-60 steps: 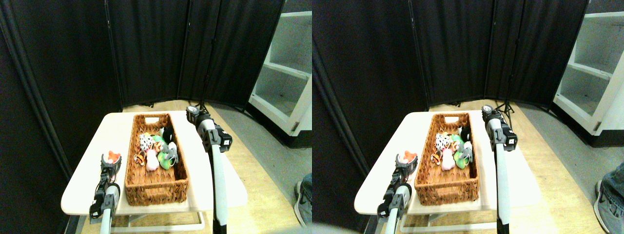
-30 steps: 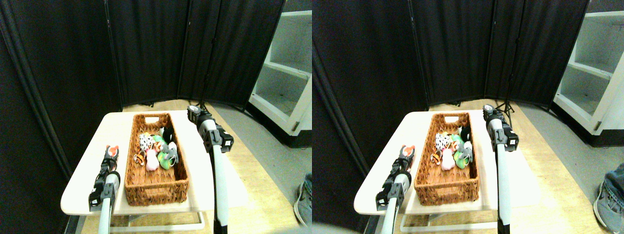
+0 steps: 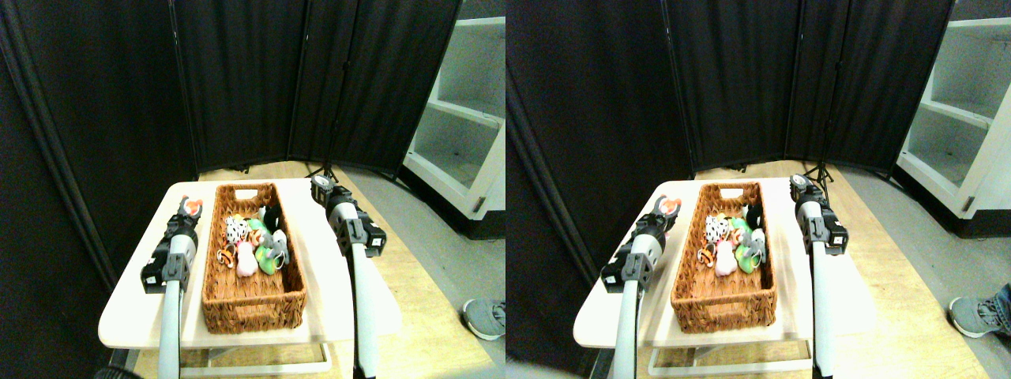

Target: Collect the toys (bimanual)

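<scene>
An orange toy point(image 3: 191, 210) hangs in the air over the table's left side, with my left gripper point(image 3: 189, 204) shut on it, left of the basket's far half. Several toys lie in the middle of the long brown wicker basket point(image 3: 253, 306): a white one with black spots point(image 3: 235, 229), a pink one point(image 3: 246, 260), a green one point(image 3: 268, 260), a grey one point(image 3: 277, 241) and an orange one with black stripes point(image 3: 227, 255). My right gripper point(image 3: 319, 185) is raised beside the basket's far right corner, holding nothing that I can see.
The basket stands lengthwise on a small white table point(image 3: 142, 304). Black folding screens point(image 3: 237, 79) close off the back and left. A white shelf unit point(image 3: 462, 126) stands at the right. A person's shoe point(image 3: 483, 316) rests on the wooden floor at lower right.
My left gripper closed on the orange toy on the table, then lifted it up and away from me. The right arm shifted slightly right. The person's shoe has moved further into view.
</scene>
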### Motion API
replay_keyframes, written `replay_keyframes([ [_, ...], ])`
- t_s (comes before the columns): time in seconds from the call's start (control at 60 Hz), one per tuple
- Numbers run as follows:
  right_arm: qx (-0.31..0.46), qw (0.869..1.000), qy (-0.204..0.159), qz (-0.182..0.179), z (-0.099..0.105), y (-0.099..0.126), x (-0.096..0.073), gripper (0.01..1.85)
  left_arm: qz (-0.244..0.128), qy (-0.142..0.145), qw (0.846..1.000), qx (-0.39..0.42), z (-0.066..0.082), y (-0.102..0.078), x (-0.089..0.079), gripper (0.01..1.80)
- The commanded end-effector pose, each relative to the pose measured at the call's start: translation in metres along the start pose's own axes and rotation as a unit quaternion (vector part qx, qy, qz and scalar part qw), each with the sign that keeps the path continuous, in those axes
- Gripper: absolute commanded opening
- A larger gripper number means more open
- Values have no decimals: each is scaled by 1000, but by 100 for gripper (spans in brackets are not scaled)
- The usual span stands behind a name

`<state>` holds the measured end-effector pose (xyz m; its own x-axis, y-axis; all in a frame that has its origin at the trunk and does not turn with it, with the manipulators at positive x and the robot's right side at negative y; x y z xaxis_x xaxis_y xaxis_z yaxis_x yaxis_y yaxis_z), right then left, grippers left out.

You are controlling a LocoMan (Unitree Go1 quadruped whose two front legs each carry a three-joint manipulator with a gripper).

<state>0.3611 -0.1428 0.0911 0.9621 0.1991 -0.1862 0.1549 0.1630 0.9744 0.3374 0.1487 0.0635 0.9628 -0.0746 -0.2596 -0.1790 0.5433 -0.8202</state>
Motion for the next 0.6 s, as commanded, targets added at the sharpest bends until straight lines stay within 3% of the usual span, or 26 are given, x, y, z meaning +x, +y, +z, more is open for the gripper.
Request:
replay_keyframes([
  [0.017,-5,1000,1,22,2,5,-1,1,-26,10,1000,-1,-4,-16,5,1],
  [0.167,-7,1000,-4,21,6,4,-4,1,-41,27,999,-10,-12,-29,15,1],
  [0.267,-11,1000,-9,20,8,2,-5,1,-59,51,997,-23,-24,-43,21,1],
  [0.6,-11,1000,-10,23,9,-2,-9,1,-72,100,991,-47,-60,-79,24,1],
])
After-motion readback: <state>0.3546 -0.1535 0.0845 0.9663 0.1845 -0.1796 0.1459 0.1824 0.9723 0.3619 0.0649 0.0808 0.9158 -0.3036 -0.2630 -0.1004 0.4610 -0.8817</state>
